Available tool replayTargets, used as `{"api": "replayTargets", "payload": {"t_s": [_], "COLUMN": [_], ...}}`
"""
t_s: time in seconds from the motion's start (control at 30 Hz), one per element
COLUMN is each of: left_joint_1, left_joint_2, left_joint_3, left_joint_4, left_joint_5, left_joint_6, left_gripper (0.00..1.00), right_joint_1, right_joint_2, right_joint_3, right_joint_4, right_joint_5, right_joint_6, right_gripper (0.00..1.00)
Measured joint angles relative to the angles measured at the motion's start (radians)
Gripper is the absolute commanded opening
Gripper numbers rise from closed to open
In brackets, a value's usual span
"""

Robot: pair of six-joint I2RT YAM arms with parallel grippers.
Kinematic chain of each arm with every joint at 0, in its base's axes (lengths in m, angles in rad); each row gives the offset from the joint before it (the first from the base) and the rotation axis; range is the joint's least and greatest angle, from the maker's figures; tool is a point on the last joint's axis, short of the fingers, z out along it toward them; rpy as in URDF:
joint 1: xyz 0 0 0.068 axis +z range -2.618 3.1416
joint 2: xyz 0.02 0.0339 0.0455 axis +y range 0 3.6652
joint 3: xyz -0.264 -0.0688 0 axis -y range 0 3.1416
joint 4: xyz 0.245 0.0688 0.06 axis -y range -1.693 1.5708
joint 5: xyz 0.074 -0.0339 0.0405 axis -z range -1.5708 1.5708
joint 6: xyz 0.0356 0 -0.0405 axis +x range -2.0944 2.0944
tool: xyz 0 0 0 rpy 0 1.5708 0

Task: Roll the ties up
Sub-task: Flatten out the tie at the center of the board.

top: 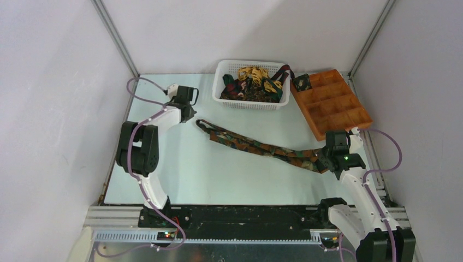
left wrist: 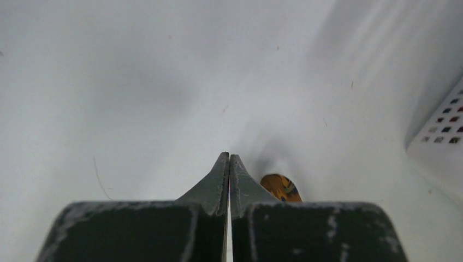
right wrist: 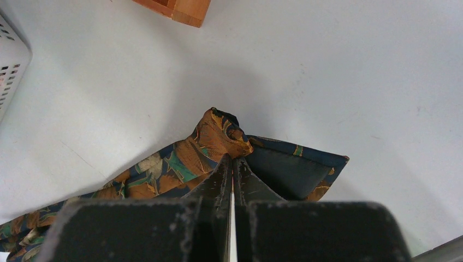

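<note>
One long tie [top: 256, 146], patterned green, brown and orange, lies slantwise across the table. Its wide end [right wrist: 180, 158] is puckered into a fold at the tips of my right gripper [right wrist: 233, 159], which is shut on it; the dark lining [right wrist: 295, 169] shows to the right. From above, the right gripper [top: 323, 162] sits over that end. My left gripper [top: 189, 113] is beside the narrow end, jaws shut [left wrist: 229, 157] with nothing seen between them. The tie's orange tip [left wrist: 280, 187] peeks out just right of its finger. More ties [top: 252, 83] fill the basket.
The white plastic basket [top: 218, 82] [left wrist: 442, 125] stands at the back centre, its wall near the left gripper. The orange-brown compartment tray [top: 333, 103] lies at the back right with a small dark coil [top: 301, 83] in one corner cell. White walls close in both sides.
</note>
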Motion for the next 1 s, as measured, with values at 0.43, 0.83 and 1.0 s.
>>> {"api": "replayTargets", "payload": {"t_s": [0.43, 0.83, 1.0], "left_joint_1": [0.003, -0.101, -0.122], "left_joint_2": [0.033, -0.190, -0.176], "left_joint_3": [-0.001, -0.262, -0.279], "left_joint_4": [-0.016, 0.194, 0.210], "left_joint_5": [0.001, 0.188, 0.199], "left_joint_6": [0.046, -0.120, -0.152], "left_gripper": [0.00, 0.00, 0.00], "right_joint_1": [-0.008, -0.010, -0.011], "right_joint_2": [-0.001, -0.001, -0.001], "right_joint_3": [0.000, 0.000, 0.000], "right_joint_4": [-0.003, -0.007, -0.007], "right_joint_5": [-0.006, -0.010, -0.016], "right_joint_6": [-0.006, -0.013, -0.016], "right_gripper": [0.00, 0.00, 0.00]}}
